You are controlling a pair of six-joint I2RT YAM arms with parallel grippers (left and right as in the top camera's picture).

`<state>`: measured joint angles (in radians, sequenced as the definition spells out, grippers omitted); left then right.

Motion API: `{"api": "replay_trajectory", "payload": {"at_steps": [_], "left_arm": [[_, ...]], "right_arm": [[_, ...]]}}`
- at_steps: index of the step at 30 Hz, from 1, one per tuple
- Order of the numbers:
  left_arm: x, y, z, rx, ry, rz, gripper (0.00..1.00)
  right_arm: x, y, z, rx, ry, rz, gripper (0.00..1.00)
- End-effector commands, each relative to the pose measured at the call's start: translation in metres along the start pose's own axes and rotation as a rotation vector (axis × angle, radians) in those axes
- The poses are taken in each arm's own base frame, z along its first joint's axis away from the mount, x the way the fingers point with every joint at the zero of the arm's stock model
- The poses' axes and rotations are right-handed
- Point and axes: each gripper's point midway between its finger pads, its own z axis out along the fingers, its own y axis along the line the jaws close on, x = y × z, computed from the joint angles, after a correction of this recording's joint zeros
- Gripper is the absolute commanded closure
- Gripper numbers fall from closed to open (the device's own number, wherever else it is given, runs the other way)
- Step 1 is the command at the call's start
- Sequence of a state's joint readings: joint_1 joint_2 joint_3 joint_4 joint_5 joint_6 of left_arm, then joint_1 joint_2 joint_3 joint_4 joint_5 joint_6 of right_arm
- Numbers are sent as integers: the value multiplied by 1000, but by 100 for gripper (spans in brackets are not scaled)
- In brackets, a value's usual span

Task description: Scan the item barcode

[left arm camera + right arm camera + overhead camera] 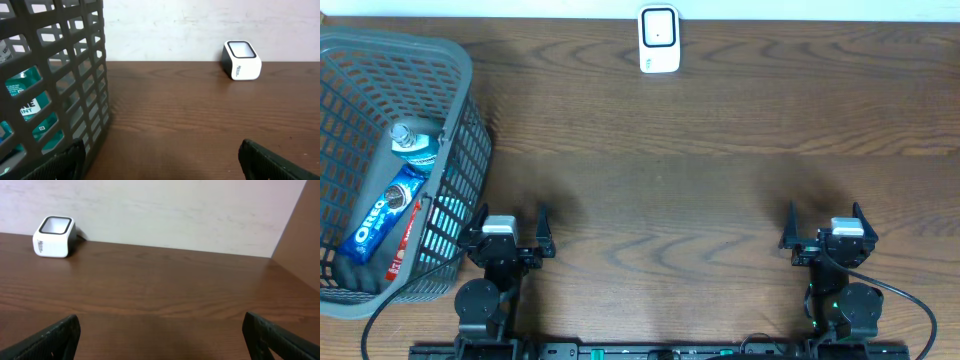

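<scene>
A white barcode scanner [659, 39] stands at the table's far edge, also seen as the scanner [241, 60] in the left wrist view and the scanner [54, 237] in the right wrist view. A grey basket [460, 120] at the left holds a blue Oreo pack [382, 215], a red pack [404, 240] and a teal-labelled bottle [412, 148]. My left gripper [508, 218] is open beside the basket's right wall, holding nothing. My right gripper [823, 222] is open over bare wood at the front right.
The basket wall [60, 75] fills the left of the left wrist view, close to my left finger [65, 162]. A pale wall runs behind the table's far edge.
</scene>
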<state>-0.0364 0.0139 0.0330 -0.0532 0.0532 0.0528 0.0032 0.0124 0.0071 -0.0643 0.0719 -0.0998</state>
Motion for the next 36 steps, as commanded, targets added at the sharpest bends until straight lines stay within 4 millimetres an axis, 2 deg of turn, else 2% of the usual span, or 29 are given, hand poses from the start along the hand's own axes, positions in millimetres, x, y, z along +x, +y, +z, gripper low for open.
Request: {"api": "replay_trajectory", "payload": {"at_steps": [1,13,18,23,30,36], "left_arm": [[15,-1,2,4,31,11,2],[15,-1,2,5,32,11,2],[7,-2,0,9,15,11,2],[-21,-2,-6,10,-31,-16,2],[-45,-2,-20,5,55,-85,2],[-87,-6,-24,12,146,-142,2]], "right_arm": [[0,0,0,5,-1,-14,1],[0,0,0,5,-1,-14,1],[0,0,0,5,-1,-14,1],[0,0,0,5,-1,-14,1],[0,0,0,5,-1,-14,1],[0,0,0,5,-1,-14,1]]}}
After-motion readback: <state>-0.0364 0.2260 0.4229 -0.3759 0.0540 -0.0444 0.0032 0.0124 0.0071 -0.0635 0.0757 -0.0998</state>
